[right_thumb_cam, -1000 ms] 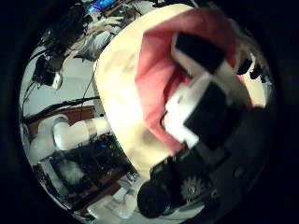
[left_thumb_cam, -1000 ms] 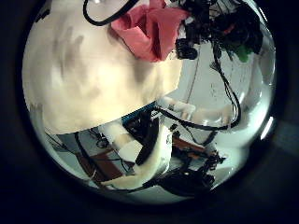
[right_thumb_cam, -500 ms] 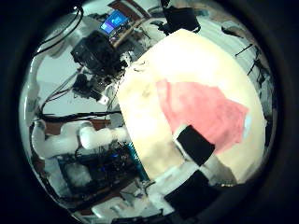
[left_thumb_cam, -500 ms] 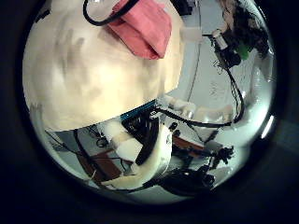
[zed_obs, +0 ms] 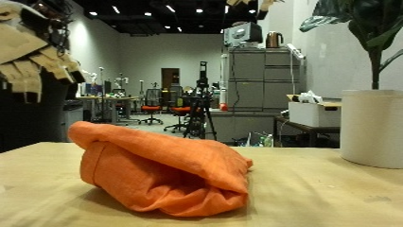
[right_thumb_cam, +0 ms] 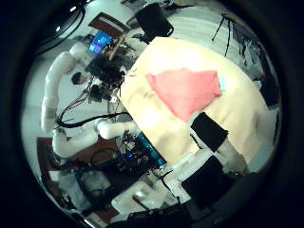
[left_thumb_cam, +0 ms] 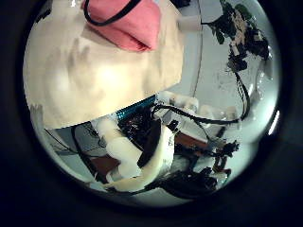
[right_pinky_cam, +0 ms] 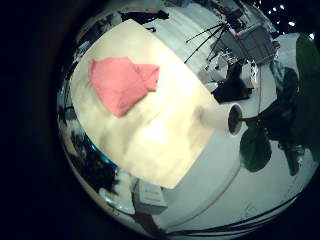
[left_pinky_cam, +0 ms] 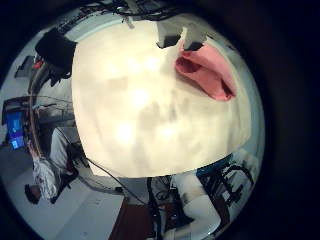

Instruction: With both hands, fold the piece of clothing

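Note:
An orange piece of clothing [zed_obs: 158, 170] lies folded in a thick bundle on the light tan table [zed_obs: 315, 194]. Nothing touches it. A hand [zed_obs: 31, 47] hangs above the table beside the bundle, fingers loose and holding nothing. From the right palm the clothing [right_thumb_cam: 190, 90] lies well below, with my right hand [right_thumb_cam: 214, 142] reaching out over the table, its fingers apart from the cloth. The little finger side view shows the same bundle [right_pinky_cam: 120, 82] far off. Both left palm views show the clothing [left_pinky_cam: 205, 72] [left_thumb_cam: 123, 24] near a table edge, at a distance.
A white plant pot [zed_obs: 372, 128] stands on the table beyond the clothing and shows in the right palm view as well, the pot [right_pinky_cam: 222, 118] near the table's edge. The other arm [right_thumb_cam: 57, 85] reaches in over the table's far side.
The right hand let go of the clothing and rose well away from it; its fingers no longer cover the cloth. The left palm view shifted only a little.

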`<state>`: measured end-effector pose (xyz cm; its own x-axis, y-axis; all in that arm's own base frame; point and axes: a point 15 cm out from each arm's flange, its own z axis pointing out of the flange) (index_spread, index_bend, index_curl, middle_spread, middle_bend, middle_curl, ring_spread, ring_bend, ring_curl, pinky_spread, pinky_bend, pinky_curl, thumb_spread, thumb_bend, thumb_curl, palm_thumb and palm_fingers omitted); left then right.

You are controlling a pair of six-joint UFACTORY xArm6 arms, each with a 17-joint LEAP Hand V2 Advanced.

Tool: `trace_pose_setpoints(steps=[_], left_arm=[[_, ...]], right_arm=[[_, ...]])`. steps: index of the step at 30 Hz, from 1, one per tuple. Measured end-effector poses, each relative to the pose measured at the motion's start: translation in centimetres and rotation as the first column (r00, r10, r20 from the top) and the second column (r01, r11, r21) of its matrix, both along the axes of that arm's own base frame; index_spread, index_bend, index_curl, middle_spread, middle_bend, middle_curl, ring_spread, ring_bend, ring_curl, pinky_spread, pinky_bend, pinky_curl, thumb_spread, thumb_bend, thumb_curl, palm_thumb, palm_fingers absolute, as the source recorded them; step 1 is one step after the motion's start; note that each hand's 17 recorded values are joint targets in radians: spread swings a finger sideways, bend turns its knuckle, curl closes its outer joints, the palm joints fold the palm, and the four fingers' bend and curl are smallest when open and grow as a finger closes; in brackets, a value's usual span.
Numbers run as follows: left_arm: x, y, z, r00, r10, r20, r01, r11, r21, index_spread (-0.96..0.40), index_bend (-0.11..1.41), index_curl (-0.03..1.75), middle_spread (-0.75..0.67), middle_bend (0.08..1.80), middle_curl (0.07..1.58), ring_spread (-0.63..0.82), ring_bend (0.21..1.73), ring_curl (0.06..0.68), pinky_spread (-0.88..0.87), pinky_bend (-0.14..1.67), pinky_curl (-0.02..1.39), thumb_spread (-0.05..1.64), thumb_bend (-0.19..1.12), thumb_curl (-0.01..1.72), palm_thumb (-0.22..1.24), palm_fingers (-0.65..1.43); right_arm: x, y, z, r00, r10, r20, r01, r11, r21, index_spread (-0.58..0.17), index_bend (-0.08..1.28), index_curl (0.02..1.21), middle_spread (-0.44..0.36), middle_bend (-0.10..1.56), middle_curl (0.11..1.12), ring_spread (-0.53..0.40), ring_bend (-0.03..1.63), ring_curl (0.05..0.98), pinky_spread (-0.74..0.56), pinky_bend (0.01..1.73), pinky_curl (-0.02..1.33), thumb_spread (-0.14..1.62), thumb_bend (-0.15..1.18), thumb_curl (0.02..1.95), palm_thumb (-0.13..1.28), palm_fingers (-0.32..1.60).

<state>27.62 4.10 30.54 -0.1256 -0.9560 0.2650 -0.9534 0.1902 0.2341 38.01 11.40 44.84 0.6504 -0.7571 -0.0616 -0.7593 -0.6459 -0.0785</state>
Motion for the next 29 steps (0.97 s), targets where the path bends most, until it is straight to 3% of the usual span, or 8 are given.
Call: trace_pose_setpoints(steps=[4, 11, 15, 18, 29], left_arm=[[0.7, -2.6, 0.0, 1.0, -0.013, -0.002, 0.013, 1.0, 0.017, 0.0, 0.16, 0.28, 0.19, 0.26, 0.35, 0.46, 0.47, 0.213, 0.47, 0.26, 0.32, 1.32, -0.01, 0.21, 0.14, 0.07], [1.7, -6.4, 0.1, 0.999, -0.04, -0.003, 0.04, 0.999, 0.011, -0.01, 0.16, 0.28, 0.21, 0.26, 0.35, 0.46, 0.46, 0.213, 0.47, 0.25, 0.32, 1.32, -0.01, 0.21, 0.14, 0.08], [1.7, -7.6, 0.0, 0.998, -0.061, -0.018, 0.062, 0.998, 0.027, -0.01, 0.16, 0.28, 0.2, 0.26, 0.35, 0.46, 0.46, 0.213, 0.47, 0.24, 0.32, 1.31, -0.01, 0.21, 0.14, 0.08], [1.2, -6.9, -0.7, 0.998, -0.059, -0.039, 0.061, 0.997, 0.046, -0.01, 0.16, 0.29, 0.2, 0.23, 0.34, 0.46, 0.46, 0.214, 0.48, 0.25, 0.32, 1.3, -0.01, 0.21, 0.13, 0.08], [1.3, -6.8, -0.7, 0.999, -0.027, -0.039, 0.028, 0.999, 0.018, -0.03, 0.16, 0.29, 0.18, 0.22, 0.34, 0.46, 0.45, 0.212, 0.47, 0.24, 0.32, 1.28, -0.01, 0.21, 0.13, 0.08]], right_arm=[[-0.9, -0.5, -0.5, 0.999, -0.01, 0.038, 0.01, 1.0, 0.017, -0.403, 0.24, 0.36, 0.037, 0.36, 0.34, 0.125, 0.57, 0.247, 0.41, 0.51, 0.25, 1.21, -0.02, 0.54, 0.86, 0.19], [-4.2, -1.5, -6.0, 0.999, -0.03, -0.031, 0.03, 1.0, 0.006, -0.403, 0.19, 0.36, -0.01, 0.3, 0.33, 0.137, 0.52, 0.233, 0.41, 0.45, 0.24, 1.23, -0.03, 0.52, 0.76, 0.21], [-4.6, -2.3, -6.6, 0.996, -0.06, -0.06, 0.06, 0.998, -0.002, -0.4, 0.19, 0.36, 0.017, 0.27, 0.33, 0.159, 0.47, 0.22, 0.41, 0.42, 0.24, 1.25, -0.02, 0.49, 0.72, 0.19], [-4.8, -2.8, -7.0, 0.99, -0.111, -0.081, 0.111, 0.994, -0.009, -0.399, 0.19, 0.36, 0.035, 0.26, 0.33, 0.173, 0.42, 0.208, 0.4, 0.39, 0.24, 1.26, -0.02, 0.47, 0.69, 0.18], [-7.2, -3.1, -7.3, 0.973, -0.159, -0.168, 0.154, 0.987, -0.041, -0.393, 0.18, 0.34, 0.046, 0.21, 0.33, 0.197, 0.36, 0.2, 0.38, 0.31, 0.24, 1.29, -0.01, 0.42, 0.68, 0.19]])
